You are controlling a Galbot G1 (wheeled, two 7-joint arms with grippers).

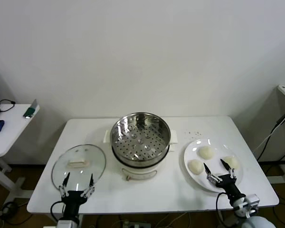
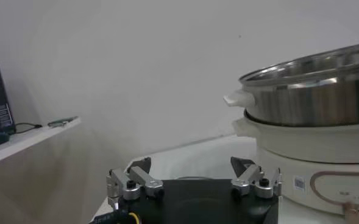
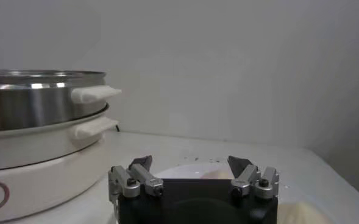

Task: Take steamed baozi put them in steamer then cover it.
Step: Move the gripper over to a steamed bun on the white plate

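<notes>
Three buns [image 1: 205, 152] on the plate [image 1: 195, 176] at four o'clock of the steamer [image 1: 140, 137], right gripper [image 1: 217, 169] spread empty over its near rim, left gripper [image 1: 78, 180] spread empty at the lid's [image 1: 79, 164] near edge.

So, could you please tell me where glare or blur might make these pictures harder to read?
Head view: even light; the steamer tray shows bright reflections, and the cover glass gives faint glare. Left wrist view: the steamer wall carries streaky highlights; the left gripper up close looks soft. Right wrist view: the right gripper is similarly soft, and the baozi at the corner is blurred.
</notes>
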